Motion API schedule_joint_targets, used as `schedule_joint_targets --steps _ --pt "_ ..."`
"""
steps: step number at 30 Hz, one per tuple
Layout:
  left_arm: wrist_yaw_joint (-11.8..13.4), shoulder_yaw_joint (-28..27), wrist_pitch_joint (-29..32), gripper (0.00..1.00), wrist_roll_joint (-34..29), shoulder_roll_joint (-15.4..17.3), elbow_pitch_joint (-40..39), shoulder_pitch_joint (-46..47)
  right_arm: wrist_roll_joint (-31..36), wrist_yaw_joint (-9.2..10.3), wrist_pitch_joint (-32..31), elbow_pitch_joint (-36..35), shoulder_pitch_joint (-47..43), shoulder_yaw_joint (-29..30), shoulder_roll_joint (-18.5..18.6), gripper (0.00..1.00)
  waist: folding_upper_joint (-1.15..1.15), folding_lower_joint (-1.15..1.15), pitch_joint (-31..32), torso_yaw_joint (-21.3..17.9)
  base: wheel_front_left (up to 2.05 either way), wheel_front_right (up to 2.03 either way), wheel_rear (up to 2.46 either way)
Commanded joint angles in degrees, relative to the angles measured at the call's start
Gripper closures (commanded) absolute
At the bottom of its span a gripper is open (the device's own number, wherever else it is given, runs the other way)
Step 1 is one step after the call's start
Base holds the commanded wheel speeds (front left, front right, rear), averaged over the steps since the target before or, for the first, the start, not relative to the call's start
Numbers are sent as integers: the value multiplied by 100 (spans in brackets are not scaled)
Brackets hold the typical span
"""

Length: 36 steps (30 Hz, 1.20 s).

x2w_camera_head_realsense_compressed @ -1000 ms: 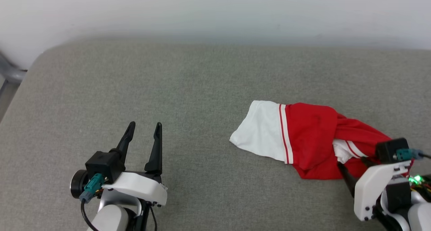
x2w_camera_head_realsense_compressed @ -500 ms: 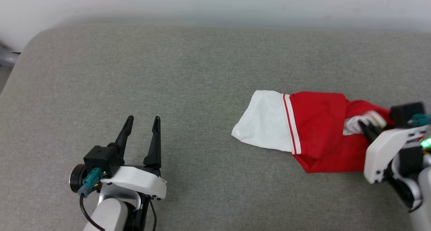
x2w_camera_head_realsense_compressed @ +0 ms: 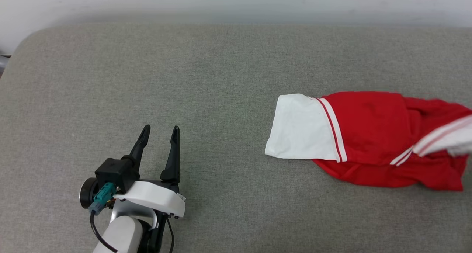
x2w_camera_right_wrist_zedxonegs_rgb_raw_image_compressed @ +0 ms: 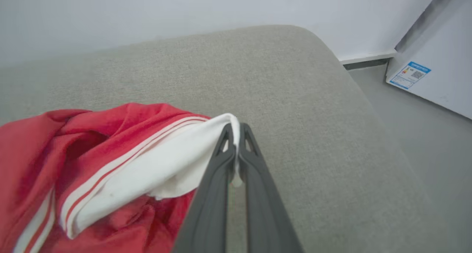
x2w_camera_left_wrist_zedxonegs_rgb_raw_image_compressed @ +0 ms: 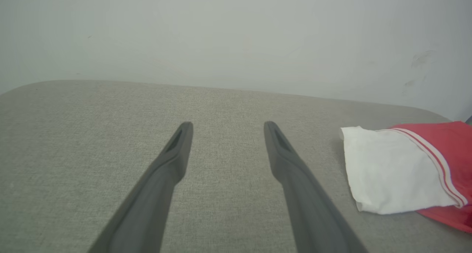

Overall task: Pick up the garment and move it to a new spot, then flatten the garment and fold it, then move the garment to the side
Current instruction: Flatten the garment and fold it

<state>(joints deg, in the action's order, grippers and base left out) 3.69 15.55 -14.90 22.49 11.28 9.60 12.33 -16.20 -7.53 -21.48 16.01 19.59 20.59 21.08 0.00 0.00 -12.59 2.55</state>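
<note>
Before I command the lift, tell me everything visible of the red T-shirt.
The red jersey-style T-shirt with white sleeves lies bunched on the grey fabric cushion, on the robot's right. One striped-trim white sleeve lies flat toward the left; the other sleeve is pinched in the shut right gripper. Soft cloth.

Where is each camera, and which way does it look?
Head view: on the head, looking down at the grey cushion; the open left gripper shows.
Left wrist view: on the left wrist, looking along its fingers toward the wall.
Right wrist view: on the right wrist, looking along the right gripper, shut on the garment.
All three show the garment.
</note>
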Motion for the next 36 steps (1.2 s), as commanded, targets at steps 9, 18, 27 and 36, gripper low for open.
schedule_joint_targets --steps 9,18,27,36 --pt "-1 -68 -40 0 -27 24 40 90 -8 8 430 1238 -593 1334 -505 100 0 0 -75 -68 0 0 0" --pt "7 -60 -19 0 -26 132 77 -50 188 7 1786 1170 -549 1223 -715 0 0 0 213 -206 0 0 0" --pt "64 -48 53 0 19 210 31 -265 597 7 2636 12 -1026 622 -1135 0 0 0 558 -311 0 0 0" --pt "-14 98 416 0 -29 355 -66 -98 973 7 2608 -1631 -1741 -403 -1711 0 0 0 671 -393 0 0 0"
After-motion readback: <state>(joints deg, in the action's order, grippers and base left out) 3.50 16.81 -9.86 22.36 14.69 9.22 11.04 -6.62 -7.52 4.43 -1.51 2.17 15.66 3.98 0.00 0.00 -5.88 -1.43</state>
